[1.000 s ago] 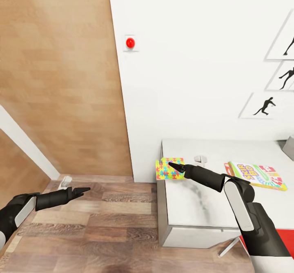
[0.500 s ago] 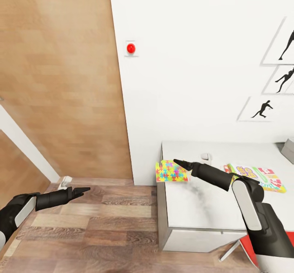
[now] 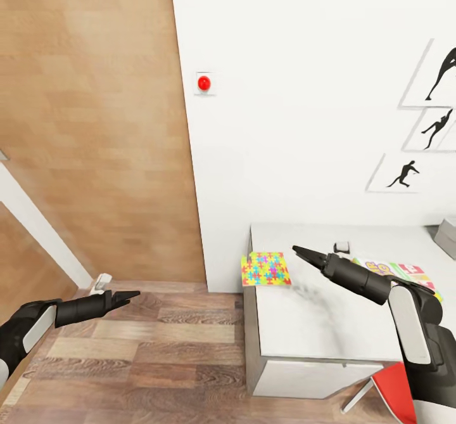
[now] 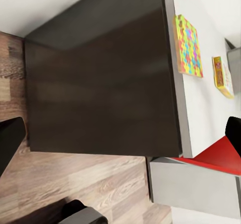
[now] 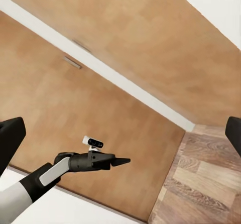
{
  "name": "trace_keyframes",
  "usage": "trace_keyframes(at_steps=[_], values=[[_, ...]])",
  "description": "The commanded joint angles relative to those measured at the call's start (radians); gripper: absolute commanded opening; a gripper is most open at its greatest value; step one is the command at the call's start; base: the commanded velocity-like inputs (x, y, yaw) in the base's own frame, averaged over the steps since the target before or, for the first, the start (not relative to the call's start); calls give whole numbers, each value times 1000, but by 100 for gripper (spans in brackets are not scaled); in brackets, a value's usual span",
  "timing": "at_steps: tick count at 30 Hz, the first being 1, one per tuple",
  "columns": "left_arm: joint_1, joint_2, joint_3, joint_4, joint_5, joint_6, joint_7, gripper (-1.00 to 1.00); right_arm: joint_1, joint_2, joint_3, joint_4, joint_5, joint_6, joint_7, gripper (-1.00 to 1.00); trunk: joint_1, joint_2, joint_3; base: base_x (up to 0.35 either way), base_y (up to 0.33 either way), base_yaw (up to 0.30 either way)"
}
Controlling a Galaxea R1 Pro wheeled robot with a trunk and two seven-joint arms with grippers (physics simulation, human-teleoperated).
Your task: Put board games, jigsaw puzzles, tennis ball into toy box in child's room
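One jigsaw puzzle (image 3: 266,269) lies flat at the table's (image 3: 304,329) left end, partly overhanging the edge; it also appears in the left wrist view (image 4: 188,45). A board game (image 3: 405,270) with a yellow-green edge lies farther right, partly behind my right arm. A corner of the grey toy box (image 3: 447,234) shows at the far right. My right gripper (image 3: 299,251) hovers over the table, right of the puzzle, open and holding nothing. Off the table's left, my left gripper (image 3: 130,296) hangs over the wood floor, open and empty. The tennis ball and bed are out of view.
A wooden door (image 3: 95,126) fills the left, with a white wall and red button (image 3: 203,83) beside it. Baseball-player silhouettes (image 3: 405,173) hang at the right. A red object (image 3: 396,389) stands by the table's near corner. Dark cabinet side (image 4: 100,83) faces my left wrist.
My right gripper has drawn back from over the jigsaw puzzle and moved right along the table. The camera has shifted slightly. The left arm and puzzle have stayed put.
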State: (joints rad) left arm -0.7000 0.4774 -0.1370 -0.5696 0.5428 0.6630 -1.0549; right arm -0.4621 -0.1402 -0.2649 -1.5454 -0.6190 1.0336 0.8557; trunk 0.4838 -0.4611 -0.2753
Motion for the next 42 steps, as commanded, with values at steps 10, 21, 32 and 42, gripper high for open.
trace_keyframes(at_steps=[10, 21, 32, 42], values=[[-1, 1, -6, 0, 10, 7, -1, 100, 18, 3, -41, 0, 4, 3, 22, 100, 1, -2, 15, 0, 0, 0], [-1, 1, -5, 0, 11, 7, -3, 100, 20, 7, -52, 2, 4, -2, 25, 100, 1, -2, 33, 0, 0, 0], [-1, 3, -1, 0, 17, 14, -8, 100, 20, 9, -53, 5, 5, -4, 28, 100, 1, -2, 51, -3, 0, 0], [-1, 4, 0, 0, 20, 24, -11, 100, 20, 10, -53, 8, 6, -5, 27, 100, -11, 19, 77, -4, 0, 0]])
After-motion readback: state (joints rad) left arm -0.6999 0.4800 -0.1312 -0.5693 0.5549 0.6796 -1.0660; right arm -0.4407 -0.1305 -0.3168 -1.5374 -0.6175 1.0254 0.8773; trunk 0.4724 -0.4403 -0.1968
